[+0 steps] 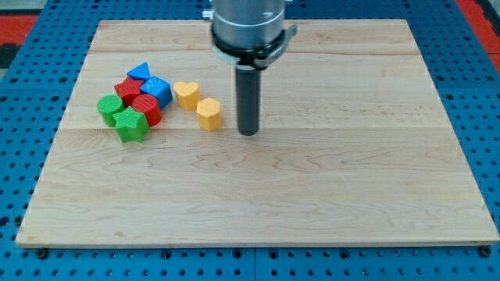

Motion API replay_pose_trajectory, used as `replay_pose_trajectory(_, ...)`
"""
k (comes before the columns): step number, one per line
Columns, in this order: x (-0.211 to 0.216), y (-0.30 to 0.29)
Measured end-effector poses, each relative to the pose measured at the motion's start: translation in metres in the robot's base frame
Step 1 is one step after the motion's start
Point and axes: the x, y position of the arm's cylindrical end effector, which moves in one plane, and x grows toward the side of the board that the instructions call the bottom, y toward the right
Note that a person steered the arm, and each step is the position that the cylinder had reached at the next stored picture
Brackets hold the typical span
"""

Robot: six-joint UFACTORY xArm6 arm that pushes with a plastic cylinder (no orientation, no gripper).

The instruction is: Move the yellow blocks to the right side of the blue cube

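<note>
Pale wooden tabletop (328,195) lies on a blue pegboard base (31,94), with a strip of red showing at the view's top corners. My tip (248,132) rests on the wood a little above the middle, at the bottom of a dark rod (248,97) that hangs from a grey cylindrical mount (248,27); the arm carries no hand, so nothing about open or closed can be told.

All 8 blocks sit in the upper left part of the board. The blue cube (157,90) stands with a blue triangular block (140,72) just above and to its left. A red block (127,88) and a red cylinder (147,109) press in beside it, and a green cylinder (109,107) and a green star (130,124) close the cluster at the lower left.

The 2 yellow blocks lie to the view's right of the cube: the yellow heart (186,94) just beside it, the yellow hexagonal block (208,113) slightly lower and further right. My tip stands near the hexagonal block, on its right, apart from it.
</note>
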Motion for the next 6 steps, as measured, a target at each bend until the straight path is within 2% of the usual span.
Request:
replay_pose_trajectory(2, -0.015, -0.098)
replay_pose_trajectory(3, -0.013, -0.101)
replay_pose_trajectory(5, 0.009, -0.015)
replay_pose_trajectory(6, 0.009, 0.011)
